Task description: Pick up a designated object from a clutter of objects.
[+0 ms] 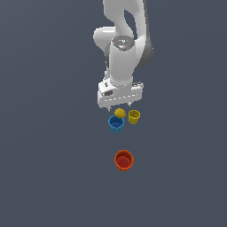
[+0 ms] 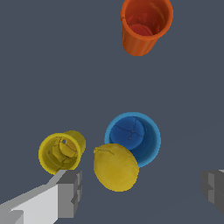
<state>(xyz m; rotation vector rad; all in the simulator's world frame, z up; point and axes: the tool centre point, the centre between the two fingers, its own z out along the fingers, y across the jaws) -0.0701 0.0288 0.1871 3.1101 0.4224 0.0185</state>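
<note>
In the exterior view, your claw (image 1: 120, 105) hangs just above the lemon (image 1: 119, 113), which sits on the table (image 1: 53, 146) touching the blue cup (image 1: 116, 124), with the yellow cup (image 1: 134, 116) just beside it on this view's right. The red cup (image 1: 123, 160) stands well apart.

In the wrist view, the claw (image 2: 142, 188) is spread wide, one finger (image 2: 70, 194) beside the lemon (image 2: 116, 167), nothing gripped. You're lined up, but the descent, squeeze and lift are all left to do.

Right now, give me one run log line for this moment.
phase: approach | hand: open, above lemon | lemon: not gripped, beside blue cup and yellow cup | orange-red cup: apart
</note>
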